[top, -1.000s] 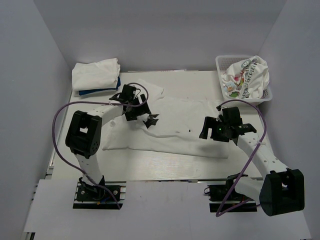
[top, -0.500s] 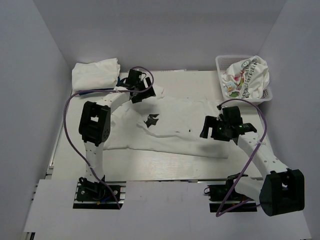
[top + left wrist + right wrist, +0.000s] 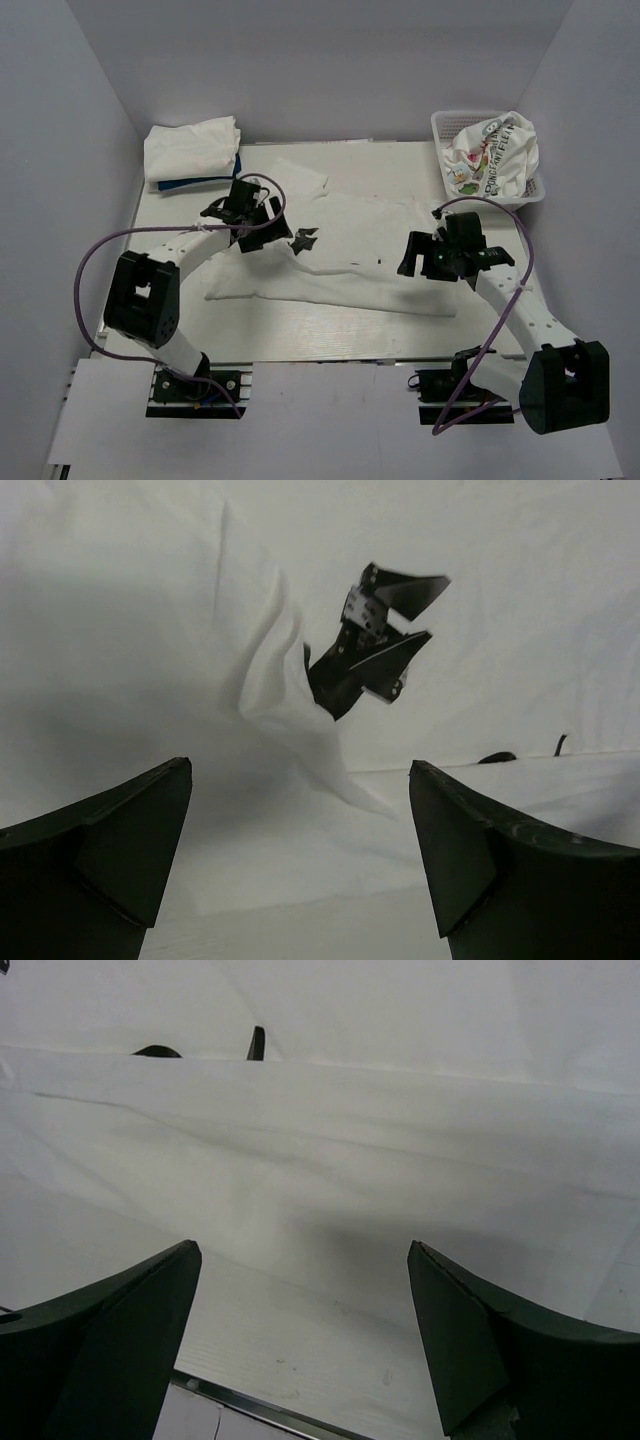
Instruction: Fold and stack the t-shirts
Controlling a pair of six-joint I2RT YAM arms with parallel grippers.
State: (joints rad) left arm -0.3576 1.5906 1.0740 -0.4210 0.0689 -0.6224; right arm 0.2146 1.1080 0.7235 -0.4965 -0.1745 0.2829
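Creased white t-shirt (image 3: 330,1140) spread flat; right gripper (image 3: 300,1248) over its edge, jaws wide apart, empty; table (image 3: 290,1370) beneath.

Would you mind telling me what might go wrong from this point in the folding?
The raised crease beside the black print on the spread white t-shirt may get folded in, leaving a lumpy fold. The left gripper and right gripper both hover open above the cloth; a pinch might catch only its top layer.
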